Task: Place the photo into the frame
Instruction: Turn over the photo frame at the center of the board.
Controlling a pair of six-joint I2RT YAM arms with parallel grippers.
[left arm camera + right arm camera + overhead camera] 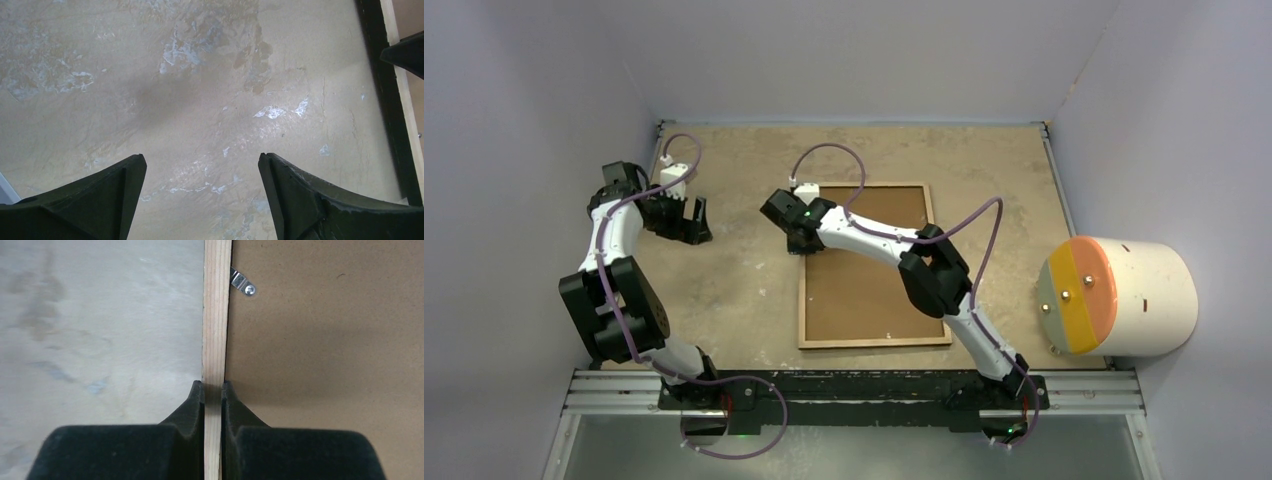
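Beneath the right claw, the table carries the frame, which lies back-up with its light wood rim showing. Inside the rim, to the right of the right claw, sits the brown backing board. The photo is not visible in any view, and whether it lies under the board cannot be told.

The right claw is closed on the frame's left rim partway along its length. One finger is on the outer side toward the bare table, and the other is on the inner side at the board's edge. The left claw hovers to the left of the frame with its jaws wide apart, holding nothing.

Ahead of the right claw's fingers, a small metal clip sits at the seam between rim and board.

Hazards from this position:
- The grip takes only a narrow strip of rim partway along one side. Lifting from here may let the frame pivot or slip out.
- If the clips do not hold the board, tilting the frame may drop the board and whatever lies beneath it.
- The inner finger may catch the board's edge and pry it loose.
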